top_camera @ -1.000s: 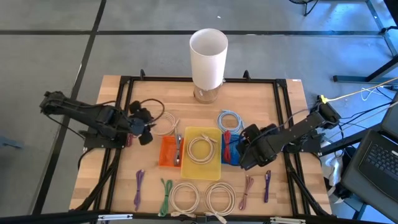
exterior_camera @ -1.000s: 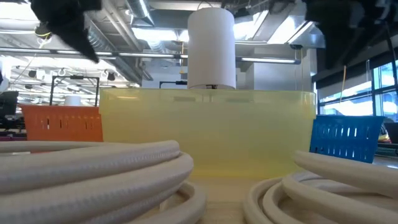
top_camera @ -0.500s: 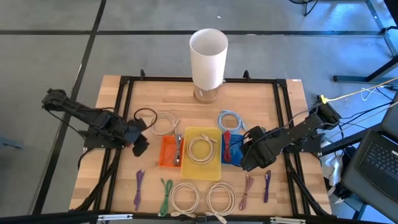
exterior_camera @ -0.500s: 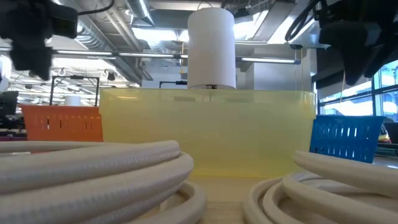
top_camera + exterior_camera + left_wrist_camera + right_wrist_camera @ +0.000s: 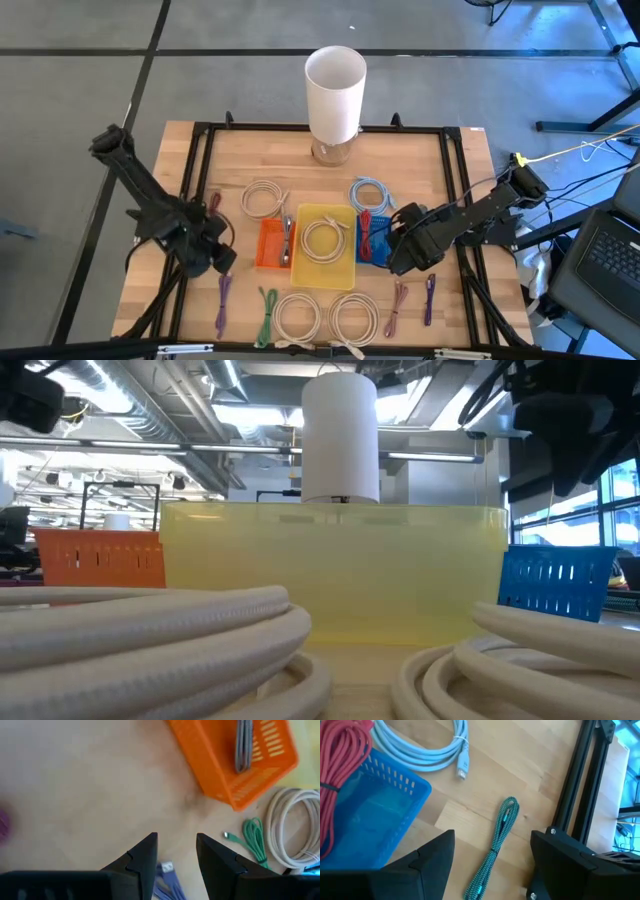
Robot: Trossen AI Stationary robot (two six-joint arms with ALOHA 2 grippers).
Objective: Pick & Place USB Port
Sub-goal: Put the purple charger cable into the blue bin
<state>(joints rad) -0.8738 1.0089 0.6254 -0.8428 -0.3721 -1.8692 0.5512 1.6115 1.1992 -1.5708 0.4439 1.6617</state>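
Note:
Three small baskets stand side by side mid-table. The orange one (image 5: pixel 270 243) holds a grey cable (image 5: pixel 243 745), the yellow one (image 5: pixel 325 245) a white coil, and the blue one (image 5: pixel 372 238) a red cable (image 5: pixel 340 750). My left gripper (image 5: pixel 216 257) hovers open, left of the orange basket. Past its fingertips lies a purple cable (image 5: pixel 167 872) on the wood. My right gripper (image 5: pixel 405 256) hangs wide open beside the blue basket, above a teal braided cable (image 5: pixel 497 842). Neither gripper holds anything.
A tall white cup (image 5: pixel 335 85) stands at the far edge. Loose on the wood lie a white coil (image 5: pixel 262 197), a light blue coil (image 5: pixel 370 192), a green cable (image 5: pixel 267 315), two white coils (image 5: pixel 328 318) and two short cables (image 5: pixel 415 300). A black frame (image 5: pixel 190 180) borders the table.
My left gripper has swung from beside the far white coil toward the table's near edge and sunk lower, rolling about its own axis. It now hangs over the purple cable left of the orange basket. No cable has moved.

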